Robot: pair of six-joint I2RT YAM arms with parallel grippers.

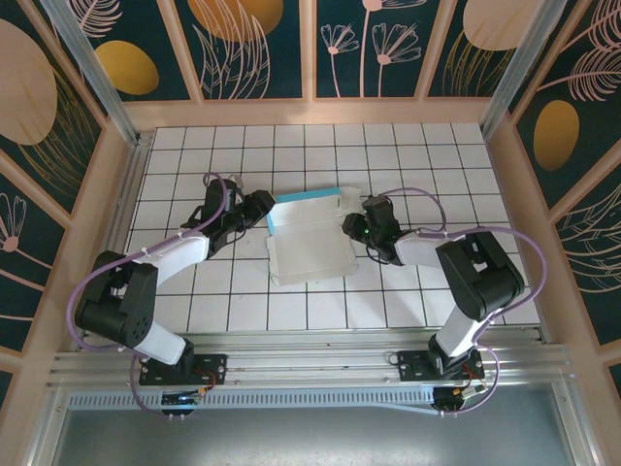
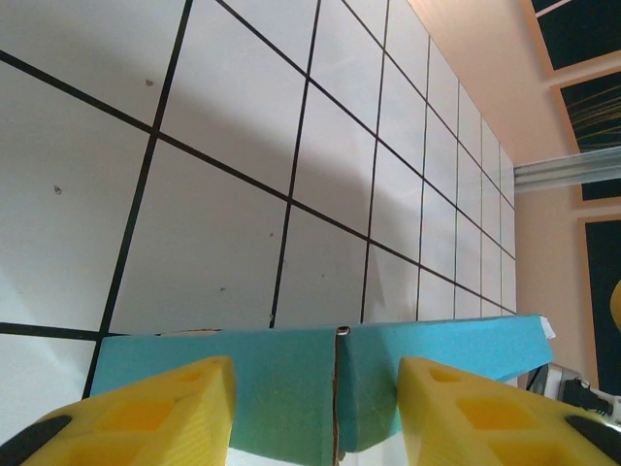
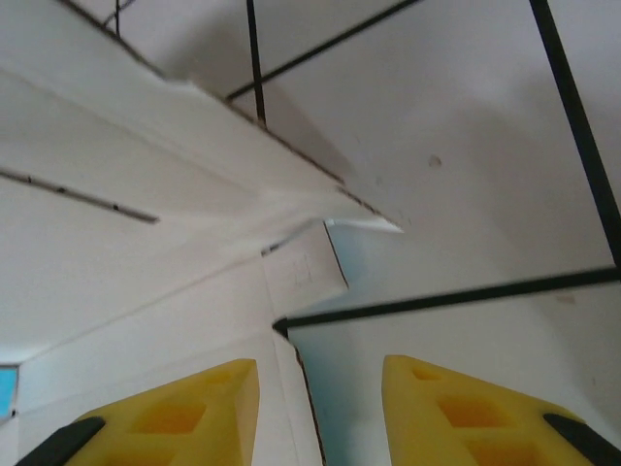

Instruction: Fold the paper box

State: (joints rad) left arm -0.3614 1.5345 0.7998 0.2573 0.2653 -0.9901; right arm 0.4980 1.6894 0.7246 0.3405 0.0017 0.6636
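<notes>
White tiled table inside floral wall panels. The paper box lies mid-table (blue flap far side). The left gripper and right gripper are both spread, pinching nothing.

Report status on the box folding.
Left gripper jaws open at box blue flap. Right gripper jaws open at white edge. Nothing seen blocking.

1. No word, number, label or brand mark can be read on the paper box, on either its white or its turquoise side.
2. The wall panels behind the box carry drawn leaves and flowers, without lettering.
3. The table tiles around the box bear plain grid lines.
</notes>
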